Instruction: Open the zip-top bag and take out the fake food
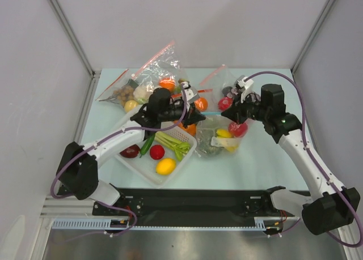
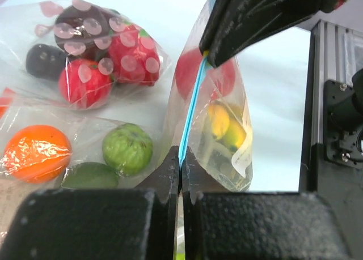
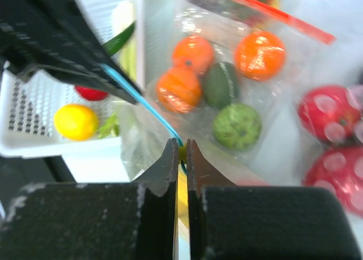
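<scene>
The zip-top bag hangs between both grippers over the table, right of the basket. Its light blue zip strip runs taut from my left gripper up to the right gripper's black fingers. The left gripper is shut on one end of the strip. The right gripper is shut on the other end of the strip, with a small yellow bit showing between its jaws. Through the plastic I see the fake food: a red round fruit, yellow pieces and a grey-green melon.
A white basket holding a lemon, red fruit and green vegetables sits at the front left. Clear bags with red strips lie behind: one with oranges and a lime, one with dotted red fruits, and another at the back left.
</scene>
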Controlling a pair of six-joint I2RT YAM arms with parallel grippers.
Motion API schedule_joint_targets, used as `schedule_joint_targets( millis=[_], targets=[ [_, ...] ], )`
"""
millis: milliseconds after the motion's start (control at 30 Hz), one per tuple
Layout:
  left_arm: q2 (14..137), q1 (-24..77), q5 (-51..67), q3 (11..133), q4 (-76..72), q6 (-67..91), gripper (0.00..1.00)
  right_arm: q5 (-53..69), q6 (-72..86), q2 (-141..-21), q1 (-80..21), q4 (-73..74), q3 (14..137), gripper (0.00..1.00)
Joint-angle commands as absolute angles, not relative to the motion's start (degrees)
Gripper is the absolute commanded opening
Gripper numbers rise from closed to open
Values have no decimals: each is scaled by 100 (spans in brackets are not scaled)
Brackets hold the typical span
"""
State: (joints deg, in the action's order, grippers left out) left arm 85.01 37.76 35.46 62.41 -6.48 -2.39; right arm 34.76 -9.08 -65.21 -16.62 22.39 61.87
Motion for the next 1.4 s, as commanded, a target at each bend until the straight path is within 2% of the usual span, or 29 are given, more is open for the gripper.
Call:
schedule_joint_targets(
  millis=[0,233,800,867,1000,1133,1167,1200,1267,1367],
  targets=[
    [8007,3603,3357,5951,-1125,-35,0,2330,-607,-6241,-1196,2382,6152,0],
    [7585,3595,3489,5652,-1222,158,0,793,-229,-6153,-774,2593,6196,0],
    [7207,3612,3173,5449,-896,26,0,-1132,158,-6021,-141,2988,6267,0],
    [7216,3612,3164,5458,-905,26,0,-1221,158,-5994,-97,3032,6284,0],
    [7338,3682,3269,5528,-1072,105,0,-661,97,-5950,-105,2892,6232,0],
    [7812,4129,3165,6019,-915,-200,1,-142,18,-5985,-97,2786,6170,0],
    [7883,4192,3181,6116,-931,-246,6,347,18,-5968,-97,2743,6153,0],
    [7962,4245,3208,6213,-966,-255,17,578,18,-5942,-97,2742,6135,0],
    [8155,4368,3322,6580,-1046,-359,46,1017,-122,-5810,-132,2637,6091,0],
    [8323,4464,3419,7186,-985,-675,62,1739,-281,-5687,-193,2619,6108,0]
  ],
)
